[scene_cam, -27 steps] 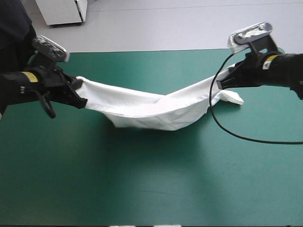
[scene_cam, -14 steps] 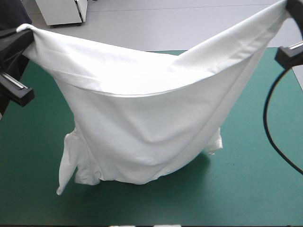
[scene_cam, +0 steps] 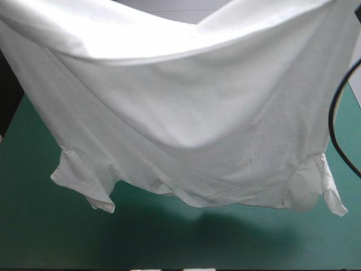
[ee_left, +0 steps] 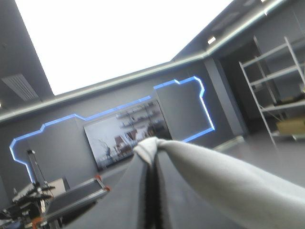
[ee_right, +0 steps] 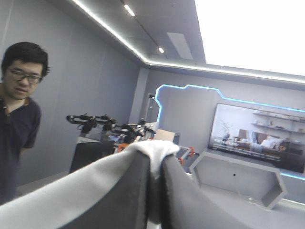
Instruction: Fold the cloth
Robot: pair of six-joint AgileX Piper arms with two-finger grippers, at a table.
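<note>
- Holding the T-shirt (scene_cam: 186, 113) aloft by two points, with both arms raised out past the top of the high view. The cloth hangs as one wide white curtain over the teal-green desk (scene_cam: 225, 245).
- Left tool (ee_left: 151, 164): black fingers pinched all but together in a pointed arch, a nub of shirt fabric poking out at the tip. Grip looks firm.
- Right tool (ee_right: 156, 164): same story, fingers nearly closed on a fold of white cloth that caps the tip.
- Key relation: the shirt lies below and between the tools. Its long axis runs left-right across the desk, from one tool to the other, and the top edge sags in the middle.
- Both sleeves dangle at the low end: left-side sleeve (scene_cam: 84, 183), right-side sleeve (scene_cam: 316, 192). My guess is the grips are at the hem corners.
- The lowest edge seems clear of the desk, with a shadow under it. Can't rule out a light touch.
- Neither arm looks nearer; the two grips seem roughly level.
- Judgement: this is the spread-out step, fold not started. The next move probably calls for lowering both arms together with the span taut, so the sleeve end lands first and the shirt lies flat.
- Risks: the slack middle bunching on landing, or a sleeve tucking under.
</note>
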